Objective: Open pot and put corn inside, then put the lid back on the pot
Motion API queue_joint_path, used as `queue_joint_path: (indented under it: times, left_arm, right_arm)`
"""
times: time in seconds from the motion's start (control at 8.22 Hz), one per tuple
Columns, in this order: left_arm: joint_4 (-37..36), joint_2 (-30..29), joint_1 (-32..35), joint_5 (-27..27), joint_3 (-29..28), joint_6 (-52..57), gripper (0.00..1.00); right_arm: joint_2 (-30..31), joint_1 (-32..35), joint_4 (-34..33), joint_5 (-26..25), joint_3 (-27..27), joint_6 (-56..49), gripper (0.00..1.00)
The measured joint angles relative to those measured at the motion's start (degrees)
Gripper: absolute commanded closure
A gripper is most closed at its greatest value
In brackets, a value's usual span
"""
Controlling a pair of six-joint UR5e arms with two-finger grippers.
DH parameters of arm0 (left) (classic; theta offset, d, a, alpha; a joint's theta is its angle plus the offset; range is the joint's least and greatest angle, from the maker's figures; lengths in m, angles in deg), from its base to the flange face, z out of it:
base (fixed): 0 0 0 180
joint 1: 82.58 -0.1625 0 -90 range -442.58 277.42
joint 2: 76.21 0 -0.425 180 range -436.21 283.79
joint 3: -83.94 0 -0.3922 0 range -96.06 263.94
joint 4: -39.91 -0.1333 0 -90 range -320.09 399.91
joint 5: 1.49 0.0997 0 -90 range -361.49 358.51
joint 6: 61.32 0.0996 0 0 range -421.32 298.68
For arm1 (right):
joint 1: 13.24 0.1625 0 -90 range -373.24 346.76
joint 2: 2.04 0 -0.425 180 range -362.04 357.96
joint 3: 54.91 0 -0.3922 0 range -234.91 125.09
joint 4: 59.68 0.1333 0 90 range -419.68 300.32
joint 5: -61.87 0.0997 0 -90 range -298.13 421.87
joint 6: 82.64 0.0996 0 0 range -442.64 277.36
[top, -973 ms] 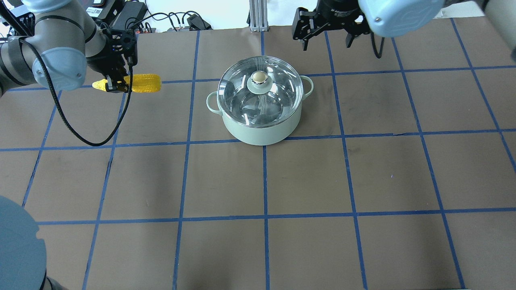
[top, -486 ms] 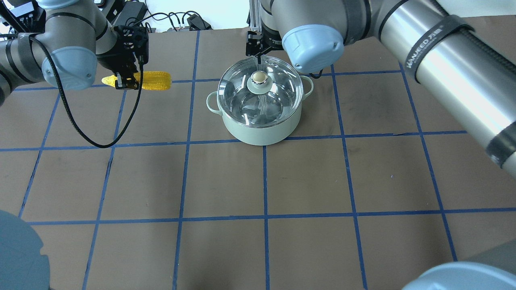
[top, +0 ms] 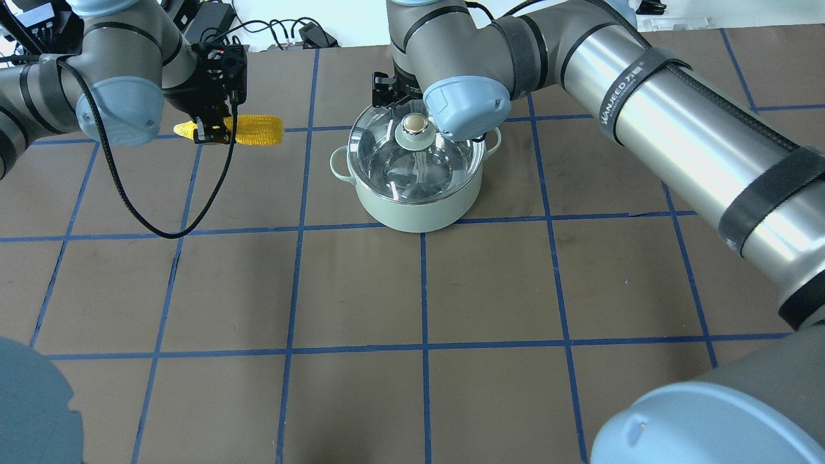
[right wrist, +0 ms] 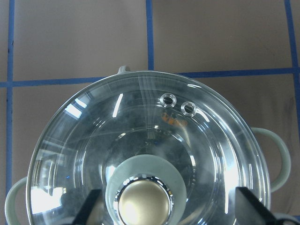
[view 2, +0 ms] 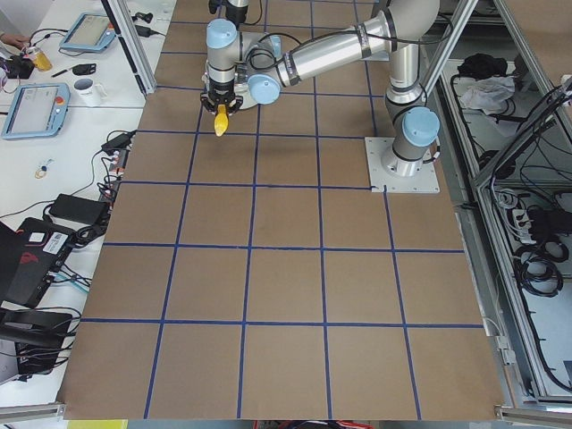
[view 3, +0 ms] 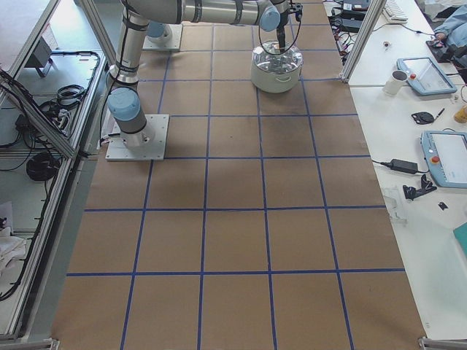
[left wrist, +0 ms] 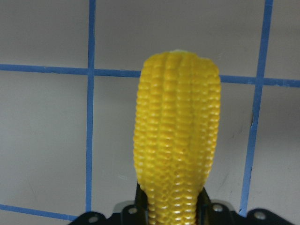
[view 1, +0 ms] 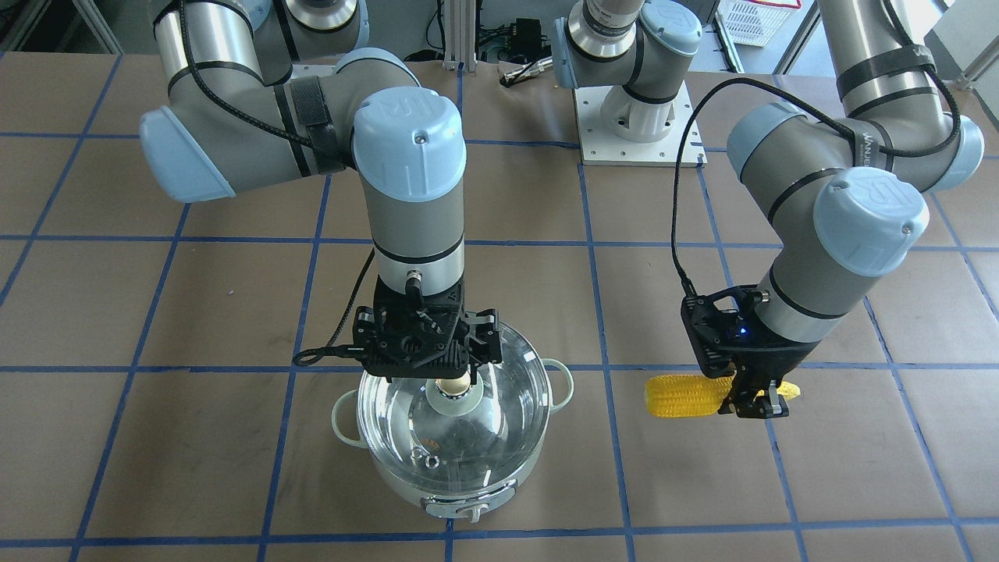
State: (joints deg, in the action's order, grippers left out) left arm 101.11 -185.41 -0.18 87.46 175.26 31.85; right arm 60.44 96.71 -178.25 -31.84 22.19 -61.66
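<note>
The mint-green pot (top: 416, 203) stands at the table's far middle with the glass lid (top: 387, 161) on it and the beige knob (top: 416, 124) at the lid's centre. My right gripper (view 1: 437, 367) is open just above the lid. In the right wrist view its fingers (right wrist: 91, 206) stand on either side of the knob (right wrist: 143, 204), apart from it. My left gripper (top: 209, 131) is shut on the yellow corn (top: 258, 130) near its tapered end and holds it level above the table, left of the pot. The corn also shows in the left wrist view (left wrist: 177, 140).
Brown table with blue tape grid (top: 422, 290). Cables and power bricks (top: 213, 19) lie along the far edge. The right arm's long link (top: 677, 129) stretches over the table's right half. The pot's lid knob points straight up.
My right arm swung in from the far right and lowered its open gripper over the lid's knob. My left gripper carried the corn a little to the right, toward the pot.
</note>
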Motion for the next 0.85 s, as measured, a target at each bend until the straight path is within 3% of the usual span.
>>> queue_joint_path:
  times: [0.36, 0.85]
  left_arm:
    - [-0.09, -0.18, 0.04, -0.22, 0.13, 0.32, 1.00]
    - [-0.04, -0.14, 0.19, -2.60, 0.17, 0.24, 1.00]
  right_arm:
    - [-1.13, 0.16, -0.87, 0.10, 0.35, -0.52, 0.13]
    - [-1.84, 0.18, -1.94, 0.15, 0.41, -0.47, 0.38]
